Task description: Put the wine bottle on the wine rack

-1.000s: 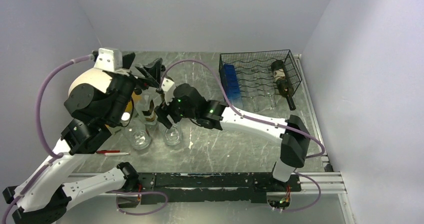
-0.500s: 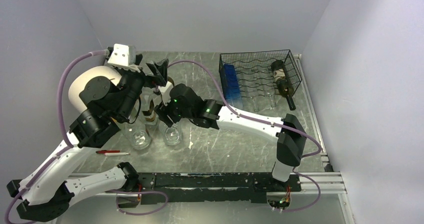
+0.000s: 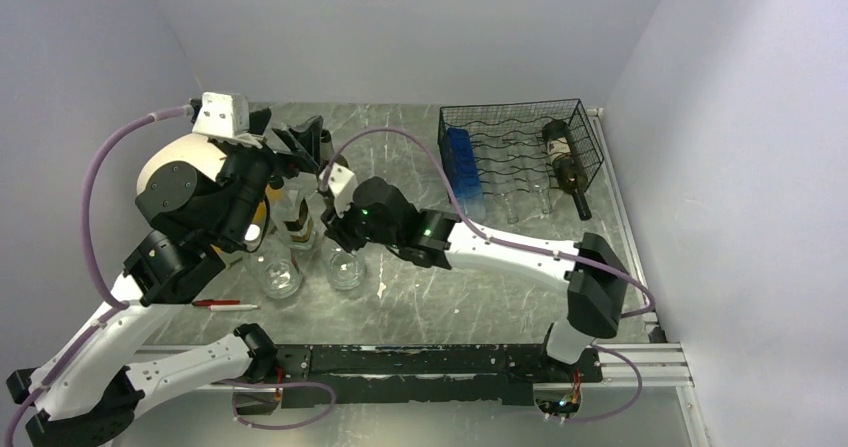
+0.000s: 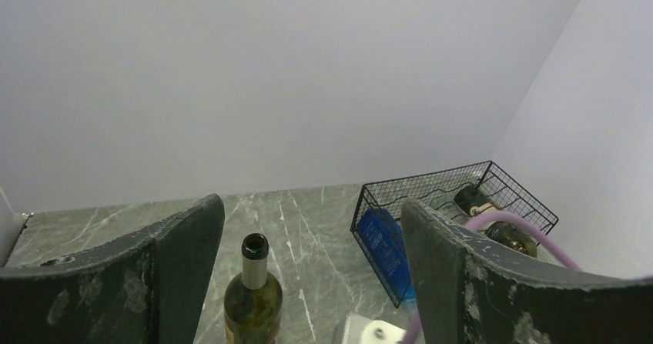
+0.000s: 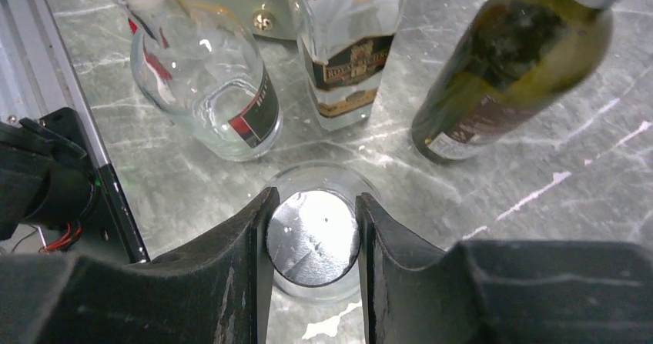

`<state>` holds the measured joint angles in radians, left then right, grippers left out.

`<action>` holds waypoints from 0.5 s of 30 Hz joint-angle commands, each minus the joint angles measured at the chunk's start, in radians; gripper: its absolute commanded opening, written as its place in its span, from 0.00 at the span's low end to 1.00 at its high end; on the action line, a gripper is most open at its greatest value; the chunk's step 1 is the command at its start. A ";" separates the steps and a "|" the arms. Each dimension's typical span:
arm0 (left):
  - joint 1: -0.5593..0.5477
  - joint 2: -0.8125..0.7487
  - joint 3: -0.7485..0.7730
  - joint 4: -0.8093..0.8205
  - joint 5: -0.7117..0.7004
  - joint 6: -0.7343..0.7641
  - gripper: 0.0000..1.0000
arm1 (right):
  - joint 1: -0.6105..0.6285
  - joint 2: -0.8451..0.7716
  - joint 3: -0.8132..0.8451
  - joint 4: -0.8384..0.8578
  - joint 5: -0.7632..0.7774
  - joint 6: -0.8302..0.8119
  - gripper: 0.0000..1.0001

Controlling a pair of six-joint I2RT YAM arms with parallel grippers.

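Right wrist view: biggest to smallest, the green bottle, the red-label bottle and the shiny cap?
1. The green bottle and the red-label bottle: they look about alike, both cut off by the edge, so no ranking.
2. The shiny cap: smallest, even though it is nearest the camera.

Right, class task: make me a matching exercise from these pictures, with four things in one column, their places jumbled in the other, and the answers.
Things:
1 green wine bottle
2 dark bottle
3 blue box
4 silver cap

Places:
A at the wine rack's left end
B between the right arm's jaws
C standing on the table, beyond the left arm's jaws
D lying at the rack's right end

Pairs: 1-C; 2-D; 3-A; 4-B
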<state>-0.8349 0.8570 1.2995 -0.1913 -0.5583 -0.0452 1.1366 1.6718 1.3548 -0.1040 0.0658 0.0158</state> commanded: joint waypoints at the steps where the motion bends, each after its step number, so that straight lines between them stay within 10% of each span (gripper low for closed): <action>1: 0.001 -0.005 0.009 -0.004 -0.017 -0.006 0.89 | 0.000 -0.098 -0.119 0.002 0.082 -0.016 0.00; 15: 0.002 0.089 -0.035 -0.041 0.104 -0.153 0.89 | 0.002 -0.426 -0.473 -0.198 0.116 0.222 0.00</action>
<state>-0.8349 0.9142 1.2984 -0.2161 -0.5224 -0.1238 1.1400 1.2808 0.9497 -0.0978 0.1482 0.1326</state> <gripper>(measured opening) 0.885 0.405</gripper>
